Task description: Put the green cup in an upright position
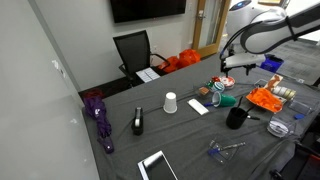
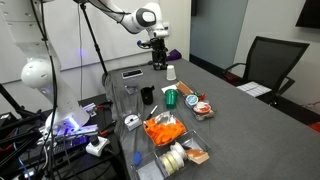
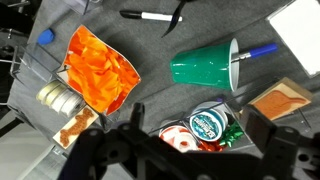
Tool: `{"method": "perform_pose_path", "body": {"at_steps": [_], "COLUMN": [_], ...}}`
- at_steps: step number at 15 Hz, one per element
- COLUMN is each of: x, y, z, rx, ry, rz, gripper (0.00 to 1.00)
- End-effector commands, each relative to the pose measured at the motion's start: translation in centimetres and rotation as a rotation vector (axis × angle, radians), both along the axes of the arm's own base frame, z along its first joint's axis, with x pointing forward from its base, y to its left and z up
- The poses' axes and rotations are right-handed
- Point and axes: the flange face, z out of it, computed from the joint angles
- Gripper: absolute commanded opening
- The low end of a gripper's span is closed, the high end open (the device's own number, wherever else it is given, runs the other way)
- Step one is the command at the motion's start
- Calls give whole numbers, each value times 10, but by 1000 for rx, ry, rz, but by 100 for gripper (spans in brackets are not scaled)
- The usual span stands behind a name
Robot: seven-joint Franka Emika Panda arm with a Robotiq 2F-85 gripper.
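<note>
The green cup (image 3: 205, 67) lies on its side on the grey table, its mouth toward a blue pen (image 3: 256, 50). It also shows in both exterior views (image 1: 229, 100) (image 2: 172, 97). My gripper (image 3: 195, 138) is open and empty, hovering above the table. A teal-lidded tin (image 3: 207, 124) sits between its fingers in the wrist view, and the cup lies just beyond the fingertips. The gripper also shows in both exterior views (image 1: 226, 68) (image 2: 157, 58), well above the table.
An orange bag (image 3: 98, 75) and tape rolls (image 3: 58, 97) lie beside the cup. A green bow (image 3: 236, 131), a red-and-white item (image 3: 178, 141) and a brown pad (image 3: 285, 100) crowd the tin. A black mug (image 1: 236, 117) and a white cup (image 1: 170, 103) stand nearby.
</note>
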Motion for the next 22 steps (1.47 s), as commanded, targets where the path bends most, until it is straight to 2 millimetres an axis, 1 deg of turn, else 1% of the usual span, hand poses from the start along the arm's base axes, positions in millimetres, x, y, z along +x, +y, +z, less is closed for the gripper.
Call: {"method": "perform_pose_path", "body": {"at_steps": [1,3,5,8,11,13,19,22], "x": [32,44,53,64,71,74,79,80], "y": [-6,-7,-7,-5,-6,-10,-19,-18], "z": [-46,-70,-87,-104,-115,-118,-133,-143], "rx": [-44,-53,-44,-30,-19,-23,-26,-23], "ry": [62,97,132,143,159,171,230,289], "rz": [-10,-12,-7,5,15,20,53,78], "gripper": [100,100,100,100,100,100,100,100]}}
